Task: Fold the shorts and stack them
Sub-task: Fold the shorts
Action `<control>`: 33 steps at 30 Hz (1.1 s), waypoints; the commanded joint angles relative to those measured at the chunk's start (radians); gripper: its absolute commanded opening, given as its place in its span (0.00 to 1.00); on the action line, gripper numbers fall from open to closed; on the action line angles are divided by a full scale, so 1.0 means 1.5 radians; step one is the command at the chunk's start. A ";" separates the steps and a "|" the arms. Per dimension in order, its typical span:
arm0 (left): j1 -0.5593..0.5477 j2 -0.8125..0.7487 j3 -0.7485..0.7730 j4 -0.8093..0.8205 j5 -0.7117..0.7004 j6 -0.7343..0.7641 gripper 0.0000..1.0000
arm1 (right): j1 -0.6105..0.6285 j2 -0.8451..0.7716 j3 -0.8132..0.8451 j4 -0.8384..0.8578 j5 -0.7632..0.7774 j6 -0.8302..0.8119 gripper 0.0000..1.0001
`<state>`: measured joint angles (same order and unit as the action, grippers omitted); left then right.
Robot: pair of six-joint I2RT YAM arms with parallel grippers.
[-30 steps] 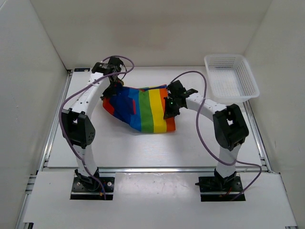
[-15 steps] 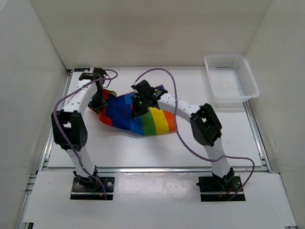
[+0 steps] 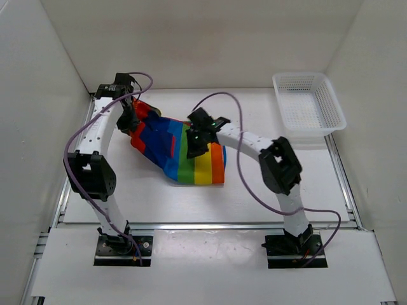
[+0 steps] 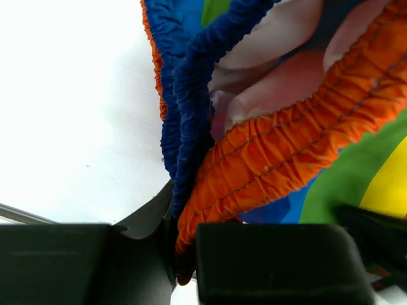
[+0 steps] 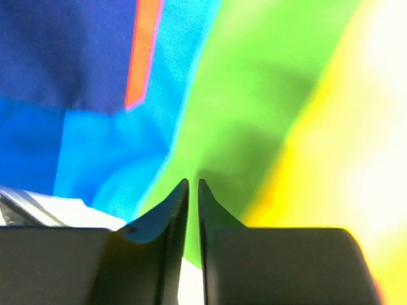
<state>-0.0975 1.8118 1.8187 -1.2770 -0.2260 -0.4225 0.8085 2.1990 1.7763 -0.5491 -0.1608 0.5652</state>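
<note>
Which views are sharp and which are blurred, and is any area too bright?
Top external: sharp, evenly lit, the shorts clear. Left wrist: waistband in focus, the table beside it burnt out to white. Right wrist: fabric soft and blurred, yellow washed out at right; its fingers sharper.

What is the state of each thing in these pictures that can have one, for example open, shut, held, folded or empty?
shorts: lying bunched, not neatly folded, held at one end of the gathered waistband.
left gripper: jaws shut on the waistband of the shorts.
right gripper: above the green stripe, jaws almost together with a thin gap; whether they pinch fabric cannot be told.
basket: upright, nothing in it.
</note>
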 commanded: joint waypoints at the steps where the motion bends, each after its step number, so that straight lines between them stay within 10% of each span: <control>1: -0.011 -0.036 0.036 -0.018 -0.020 0.019 0.10 | -0.078 -0.168 -0.042 -0.013 0.076 -0.020 0.21; 11: -0.112 -0.008 0.113 -0.045 -0.080 0.056 0.10 | -0.250 -0.154 -0.191 0.026 0.003 -0.042 0.57; 17: -0.167 0.029 0.151 -0.064 -0.112 0.056 0.10 | -0.258 -0.101 -0.211 0.057 -0.059 -0.042 0.61; 20: -0.208 0.057 0.192 -0.078 -0.129 0.056 0.10 | -0.258 -0.068 -0.211 0.057 -0.068 -0.042 0.51; 25: -0.288 0.099 0.244 -0.086 -0.145 0.062 0.10 | -0.258 -0.055 -0.217 0.057 -0.068 -0.042 0.06; 33: -0.406 0.180 0.286 -0.086 -0.107 0.038 0.10 | -0.252 -0.049 -0.217 0.063 -0.061 -0.030 0.00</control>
<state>-0.6605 2.0743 2.1983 -1.3544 -0.4118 -0.3408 0.4213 2.0926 1.4609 -0.4599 -0.2619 0.5201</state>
